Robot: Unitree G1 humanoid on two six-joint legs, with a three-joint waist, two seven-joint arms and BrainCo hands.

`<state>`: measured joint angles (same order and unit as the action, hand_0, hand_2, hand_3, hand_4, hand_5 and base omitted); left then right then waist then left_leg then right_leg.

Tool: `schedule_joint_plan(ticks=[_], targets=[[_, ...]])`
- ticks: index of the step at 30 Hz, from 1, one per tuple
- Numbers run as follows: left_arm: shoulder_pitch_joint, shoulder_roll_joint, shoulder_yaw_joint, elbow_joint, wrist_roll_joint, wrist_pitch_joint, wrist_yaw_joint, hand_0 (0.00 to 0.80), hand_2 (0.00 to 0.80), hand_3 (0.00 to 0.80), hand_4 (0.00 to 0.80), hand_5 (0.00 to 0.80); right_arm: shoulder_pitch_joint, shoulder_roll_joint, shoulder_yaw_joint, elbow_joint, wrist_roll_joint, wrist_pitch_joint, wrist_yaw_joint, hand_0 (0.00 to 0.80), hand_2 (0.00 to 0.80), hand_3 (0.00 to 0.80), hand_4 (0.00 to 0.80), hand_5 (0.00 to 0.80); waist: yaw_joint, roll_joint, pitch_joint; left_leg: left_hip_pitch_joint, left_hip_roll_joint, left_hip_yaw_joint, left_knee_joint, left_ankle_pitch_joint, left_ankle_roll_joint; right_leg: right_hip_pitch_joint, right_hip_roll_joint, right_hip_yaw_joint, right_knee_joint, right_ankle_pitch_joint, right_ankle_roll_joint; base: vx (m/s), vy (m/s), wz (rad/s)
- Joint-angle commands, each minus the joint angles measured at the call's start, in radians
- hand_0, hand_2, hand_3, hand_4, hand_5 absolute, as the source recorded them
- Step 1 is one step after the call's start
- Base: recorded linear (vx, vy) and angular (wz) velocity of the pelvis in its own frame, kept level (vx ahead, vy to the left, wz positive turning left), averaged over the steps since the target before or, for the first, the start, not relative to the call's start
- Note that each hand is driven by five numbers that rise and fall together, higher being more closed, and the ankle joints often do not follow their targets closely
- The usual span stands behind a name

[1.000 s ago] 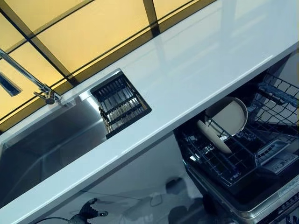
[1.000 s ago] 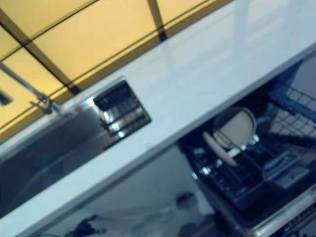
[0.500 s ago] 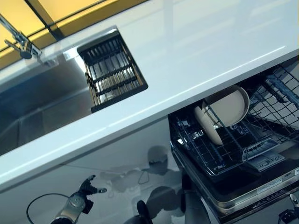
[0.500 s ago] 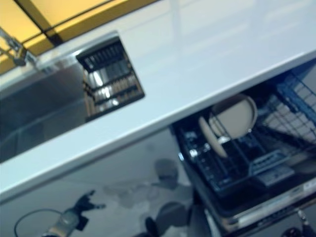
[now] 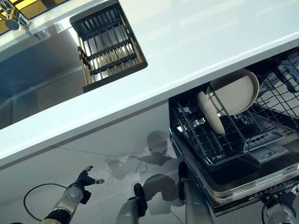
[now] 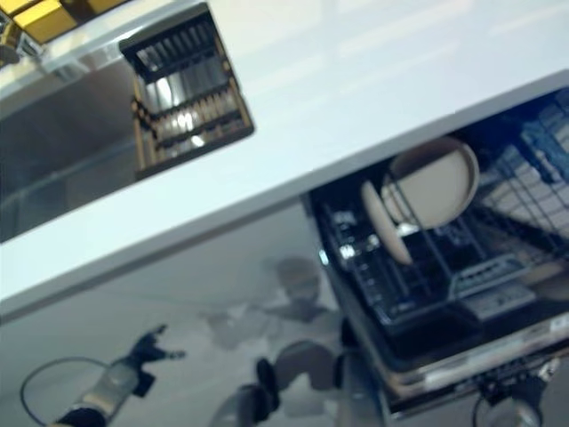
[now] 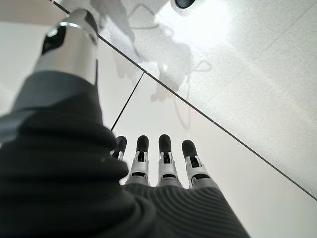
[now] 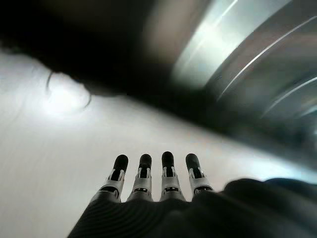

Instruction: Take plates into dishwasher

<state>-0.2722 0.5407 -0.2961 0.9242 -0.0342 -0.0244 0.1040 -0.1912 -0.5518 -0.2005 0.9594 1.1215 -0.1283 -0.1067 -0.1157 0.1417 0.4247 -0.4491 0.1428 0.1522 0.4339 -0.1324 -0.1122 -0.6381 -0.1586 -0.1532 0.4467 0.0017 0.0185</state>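
- White countertop [image 5: 196, 42] spans the view; sink [image 5: 32, 88] at 10 o'clock.
- Two plates [image 5: 233, 93] stand upright in dishwasher rack [image 5: 219, 140] at 3 o'clock.
- Left hand [image 7: 163, 163] and right hand [image 8: 153, 173]: fingers straight, holding nothing.

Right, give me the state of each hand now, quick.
Left hand: open, fingers straight, holding nothing, down over the floor.
Right hand: open, fingers straight, holding nothing.

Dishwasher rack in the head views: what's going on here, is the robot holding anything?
No. Two beige round plates already stand on edge in the dark wire dishwasher rack, pulled out beneath the white countertop. Both hands hang low and hold nothing: the left hand is down by the floor with straight fingers, and the right hand shows straight fingers too. The black slatted sink insert holds no plates.
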Motion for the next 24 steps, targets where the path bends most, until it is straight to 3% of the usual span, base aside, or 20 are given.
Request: schedule_joint_plan(ticks=[1, 3, 5, 10, 13, 24], targets=[[0.03, 0.026, 0.024, -0.007, -0.012, -0.015, 0.037, 0.0, 0.0, 0.0, 0.0, 0.0, -0.131, 0.085, 0.026, -0.142, 0.16, -0.078, 0.197, 0.0, 0.0, 0.0, 0.0, 0.0, 0.043, -0.003, -0.039, -0.078, -0.061, 0.026, 0.052, 0.061, 0.098, 0.033, -0.016, 0.011, 0.142, -0.121, 0.01, -0.06, 0.073, -0.01], [0.033, 0.01, 0.019, -0.001, -0.018, -0.019, 0.045, 0.0, 0.0, 0.0, 0.0, 0.0, -0.141, 0.105, 0.016, -0.179, 0.265, -0.074, 0.283, 0.0, 0.0, 0.0, 0.0, 0.0, 0.037, 0.007, -0.042, -0.075, -0.064, 0.029, 0.044, 0.066, 0.094, 0.03, -0.017, 0.017, 0.14, -0.12, 0.011, -0.021, 0.106, -0.12], [0.039, -0.01, 0.003, 0.012, -0.034, -0.034, 0.049, 0.0, 0.0, 0.0, 0.0, 0.0, -0.162, 0.124, -0.006, -0.215, 0.467, -0.016, 0.429, 0.0, 0.0, 0.0, 0.0, 0.0, 0.03, 0.026, -0.047, -0.066, -0.072, 0.032, 0.031, 0.072, 0.088, 0.028, -0.023, 0.024, 0.135, -0.118, 0.015, 0.028, 0.117, -0.2], [0.042, -0.039, -0.036, 0.041, -0.057, -0.056, 0.048, 0.0, 0.0, 0.0, 0.0, 0.0, -0.233, 0.101, -0.024, -0.25, 0.613, 0.102, 0.556, 0.0, 0.0, 0.0, 0.0, 0.0, 0.026, 0.059, -0.058, -0.042, -0.086, 0.032, 0.003, 0.087, 0.079, 0.037, -0.038, 0.032, 0.122, -0.116, 0.02, 0.044, 0.094, -0.04], [0.044, -0.05, -0.049, 0.055, -0.066, -0.064, 0.042, 0.0, 0.0, 0.0, 0.0, 0.0, -0.273, 0.09, -0.026, -0.263, 0.608, 0.155, 0.588, 0.0, 0.0, 0.0, 0.0, 0.0, 0.029, 0.072, -0.065, -0.028, -0.09, 0.033, -0.009, 0.095, 0.073, 0.046, -0.047, 0.031, 0.118, -0.116, 0.022, 0.068, 0.083, -0.12], [0.053, -0.066, -0.072, 0.046, -0.055, -0.063, 0.019, 0.0, 0.0, 0.0, 0.0, 0.0, -0.352, 0.055, 0.001, -0.275, 0.478, 0.202, 0.592, 0.0, 0.0, 0.0, 0.0, 0.0, 0.058, 0.079, -0.079, 0.011, -0.108, 0.014, -0.039, 0.114, 0.068, 0.097, -0.07, 0.014, 0.09, -0.106, 0.027, 0.07, 0.042, -0.02]])
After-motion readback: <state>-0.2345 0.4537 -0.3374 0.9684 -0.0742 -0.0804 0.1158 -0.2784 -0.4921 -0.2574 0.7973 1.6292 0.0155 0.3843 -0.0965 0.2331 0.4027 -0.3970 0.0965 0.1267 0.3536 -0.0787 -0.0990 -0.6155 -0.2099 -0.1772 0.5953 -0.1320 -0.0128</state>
